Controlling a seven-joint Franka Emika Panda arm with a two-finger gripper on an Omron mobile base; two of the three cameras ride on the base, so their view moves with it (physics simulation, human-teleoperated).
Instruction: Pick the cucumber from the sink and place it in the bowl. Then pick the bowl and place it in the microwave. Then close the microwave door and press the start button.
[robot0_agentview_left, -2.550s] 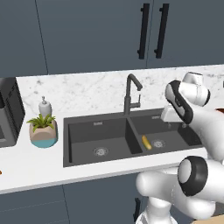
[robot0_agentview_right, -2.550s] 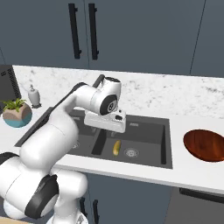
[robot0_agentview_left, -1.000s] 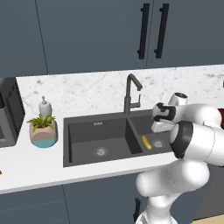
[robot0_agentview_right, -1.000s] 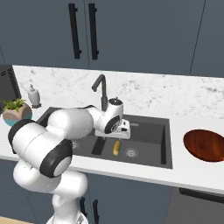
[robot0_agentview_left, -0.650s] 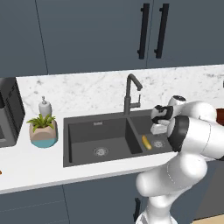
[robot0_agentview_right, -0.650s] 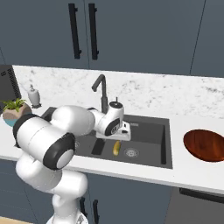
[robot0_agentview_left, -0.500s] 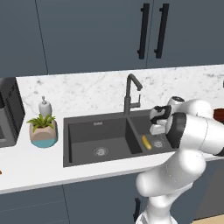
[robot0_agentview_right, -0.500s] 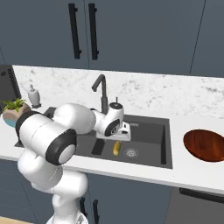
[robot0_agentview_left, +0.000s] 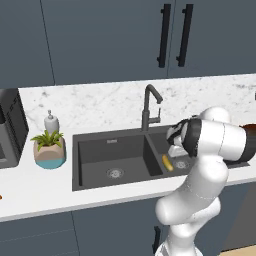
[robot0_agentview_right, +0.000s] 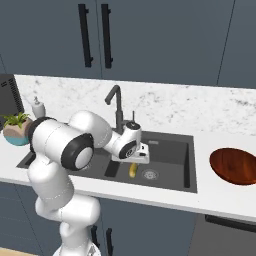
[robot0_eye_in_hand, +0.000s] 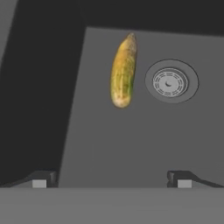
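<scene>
**Obscured and cropped items**

In the left base view the arm's white body covers the right half of the sink's (robot0_agentview_left: 115, 160) right basin; the cucumber (robot0_agentview_left: 167, 163) shows beside it. The bowl (robot0_agentview_left: 248, 127) is a sliver behind the arm. The microwave (robot0_agentview_left: 9, 132) is cut by the left edge. In the hand view, the fingertips (robot0_eye_in_hand: 41, 180) are cropped low.

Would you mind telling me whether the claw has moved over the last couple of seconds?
Yes. The claw has come down from beside the tap into the sink, above the cucumber.
</scene>
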